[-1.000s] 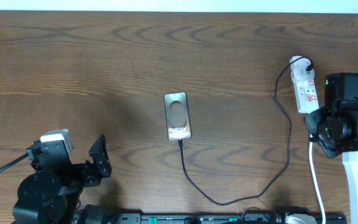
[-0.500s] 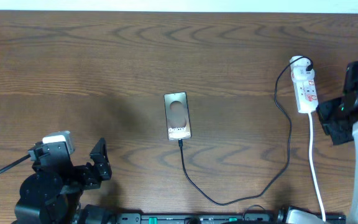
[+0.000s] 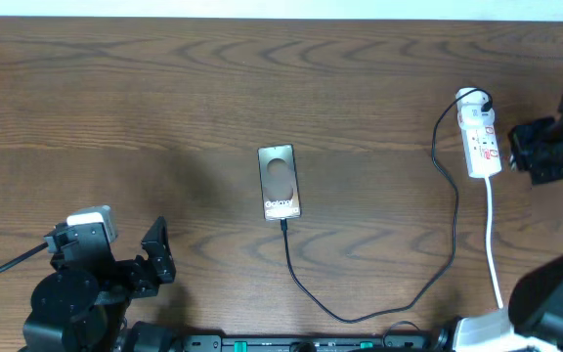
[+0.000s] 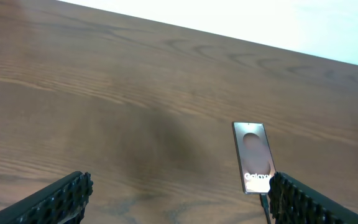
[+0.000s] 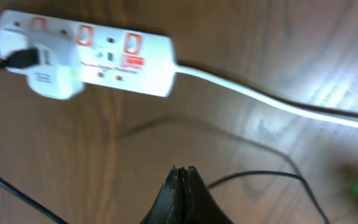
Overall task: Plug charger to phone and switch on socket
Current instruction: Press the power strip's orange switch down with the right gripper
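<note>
though near the socket's edge, right tool apart

Closed hand nr socket, apart; charger in its end slot.

The overhead view looks straight down on the whole table, sharing the phone with the low left wrist view facing far, and the socket with the close, downward right wrist view.
</note>
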Controlling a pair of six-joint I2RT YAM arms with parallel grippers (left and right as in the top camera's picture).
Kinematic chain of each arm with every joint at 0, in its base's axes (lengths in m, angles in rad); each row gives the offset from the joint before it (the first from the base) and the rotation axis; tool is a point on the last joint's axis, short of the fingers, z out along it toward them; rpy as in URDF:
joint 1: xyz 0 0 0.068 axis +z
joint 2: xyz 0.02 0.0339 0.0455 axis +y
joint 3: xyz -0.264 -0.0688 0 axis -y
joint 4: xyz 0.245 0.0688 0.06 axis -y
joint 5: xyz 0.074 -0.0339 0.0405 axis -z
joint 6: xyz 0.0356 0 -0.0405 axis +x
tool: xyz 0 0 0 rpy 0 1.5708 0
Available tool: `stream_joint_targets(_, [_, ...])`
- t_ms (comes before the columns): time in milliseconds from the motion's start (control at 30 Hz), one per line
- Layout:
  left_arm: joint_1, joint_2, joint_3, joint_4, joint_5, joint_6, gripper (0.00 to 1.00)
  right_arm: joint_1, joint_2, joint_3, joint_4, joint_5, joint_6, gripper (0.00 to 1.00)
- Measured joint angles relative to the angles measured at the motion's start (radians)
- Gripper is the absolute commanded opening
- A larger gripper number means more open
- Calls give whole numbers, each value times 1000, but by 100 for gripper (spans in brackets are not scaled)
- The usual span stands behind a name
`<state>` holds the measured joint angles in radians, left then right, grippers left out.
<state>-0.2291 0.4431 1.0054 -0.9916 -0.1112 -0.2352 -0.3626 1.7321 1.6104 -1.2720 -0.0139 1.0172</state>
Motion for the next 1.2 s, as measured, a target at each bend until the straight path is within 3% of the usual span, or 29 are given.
stream_joint_targets(467, [0,0,0,0,0,0,93,-34,318,241,17,-114,0,1])
stream_joint_targets(900, [0,0,0,0,0,0,93,-51,499,262,160,-223,1,1])
stream_joint_targets(1200, [0,0,0,0,0,0,93,-56,521,263,225,-241,1,1])
